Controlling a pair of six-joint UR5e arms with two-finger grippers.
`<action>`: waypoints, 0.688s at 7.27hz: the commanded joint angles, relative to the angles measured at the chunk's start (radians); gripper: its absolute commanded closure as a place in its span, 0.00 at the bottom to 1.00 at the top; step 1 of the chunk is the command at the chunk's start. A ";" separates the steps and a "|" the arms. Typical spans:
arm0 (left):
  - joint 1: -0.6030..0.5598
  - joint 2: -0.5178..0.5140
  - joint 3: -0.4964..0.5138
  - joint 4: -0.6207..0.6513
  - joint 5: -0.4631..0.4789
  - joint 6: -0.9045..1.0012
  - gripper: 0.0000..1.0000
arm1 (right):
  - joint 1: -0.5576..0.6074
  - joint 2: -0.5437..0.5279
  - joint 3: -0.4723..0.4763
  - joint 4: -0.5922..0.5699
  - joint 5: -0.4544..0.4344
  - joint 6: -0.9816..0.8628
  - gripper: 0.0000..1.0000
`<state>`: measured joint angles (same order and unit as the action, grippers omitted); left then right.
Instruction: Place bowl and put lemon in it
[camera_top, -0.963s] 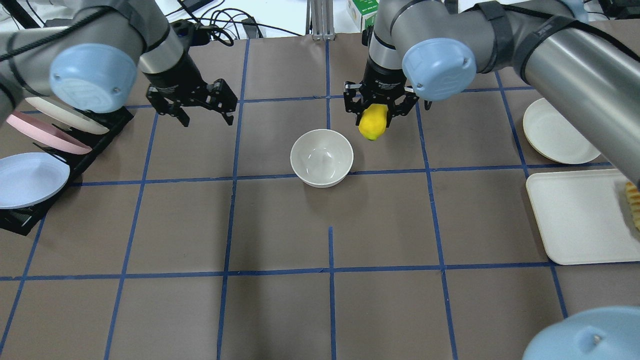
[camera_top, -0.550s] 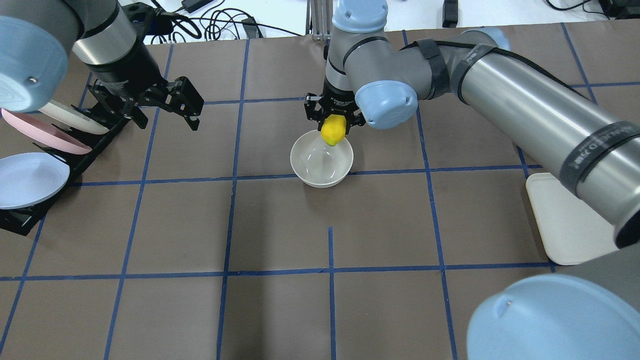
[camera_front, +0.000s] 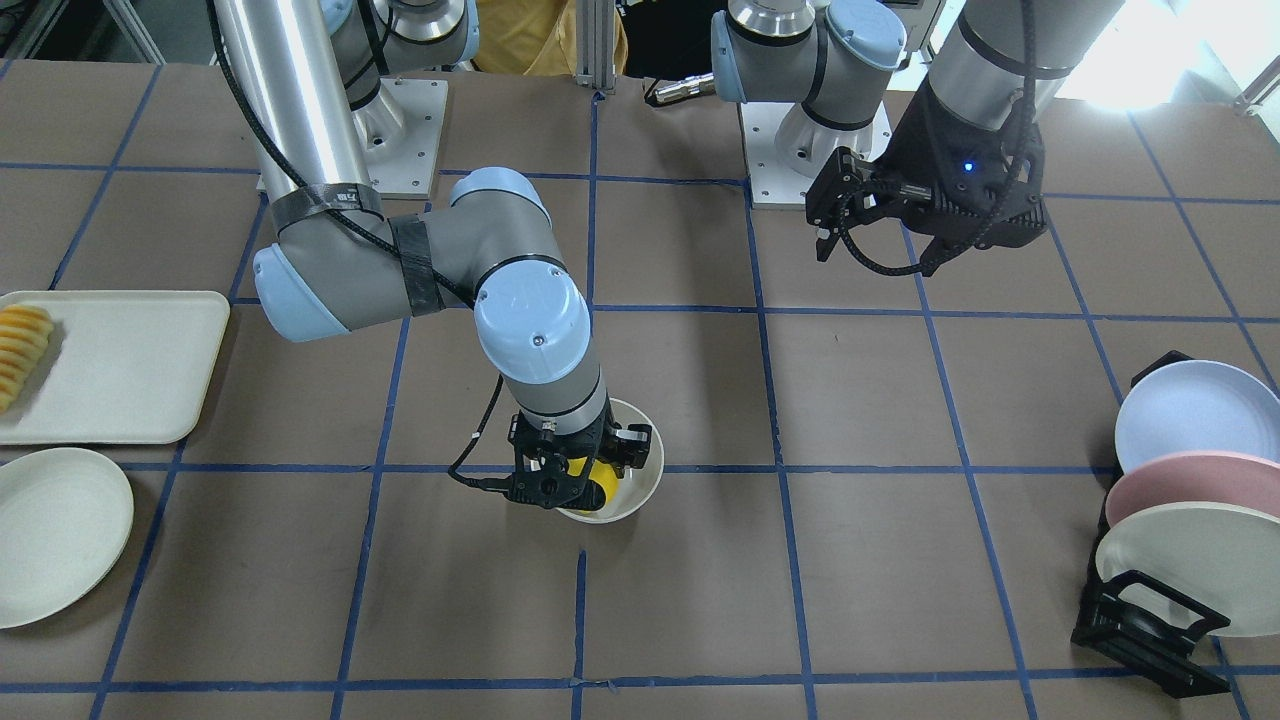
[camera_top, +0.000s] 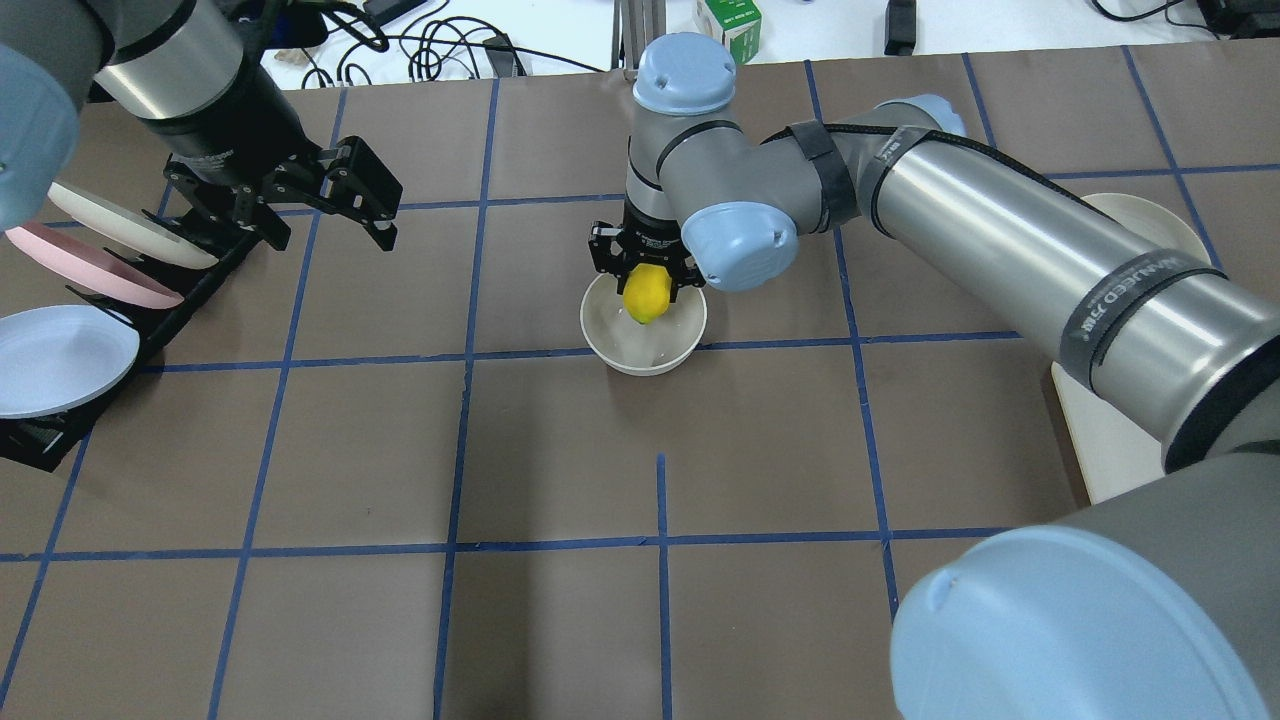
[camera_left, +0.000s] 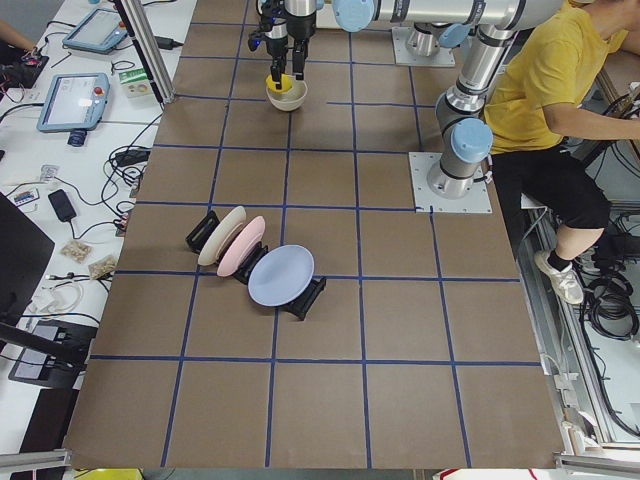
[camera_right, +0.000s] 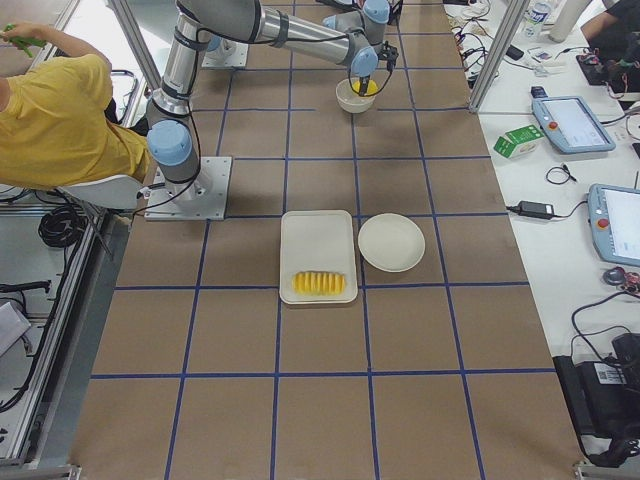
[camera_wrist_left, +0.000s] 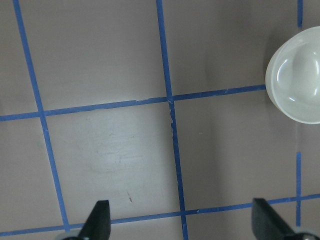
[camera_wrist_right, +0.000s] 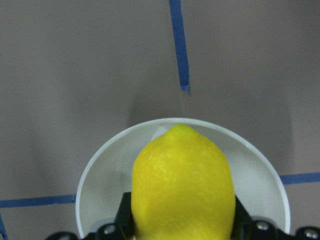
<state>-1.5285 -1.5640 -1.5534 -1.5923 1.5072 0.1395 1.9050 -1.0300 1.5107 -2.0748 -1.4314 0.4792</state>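
At the far left of the tabletop a black rack holds a blue plate, a pink plate and a cream plate on edge. Well away from the rack and high above the tabletop hang the left jaws, spread wide with nothing between them. The left wrist view shows only bare brown surface and blue tape lines between their tips.

Near the middle stands the bowl, upright on the tabletop. The right jaws point straight down over it and are clamped on the lemon, one on each side of its upper half. The lemon hangs with its pointed tip sideways, inside the ring of the bowl's rim and toward the side away from the robot. The right wrist view shows the tip over the white inside of the bowl. Whether the lemon touches the bowl's bottom cannot be told.

Well apart at the right lie a rectangular cream tray and a flat cream plate, both partly hidden by the right arm.
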 joint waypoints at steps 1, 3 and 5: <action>-0.001 0.021 0.007 -0.050 0.064 -0.011 0.00 | 0.009 0.001 0.052 -0.002 0.003 0.003 1.00; 0.013 0.022 0.010 -0.055 -0.013 -0.011 0.00 | 0.009 0.007 0.057 -0.016 0.003 -0.001 0.78; 0.010 0.025 0.012 -0.054 0.011 -0.008 0.00 | 0.009 0.019 0.060 -0.018 0.005 0.002 0.45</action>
<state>-1.5200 -1.5405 -1.5437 -1.6465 1.5151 0.1295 1.9144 -1.0171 1.5671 -2.0895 -1.4286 0.4790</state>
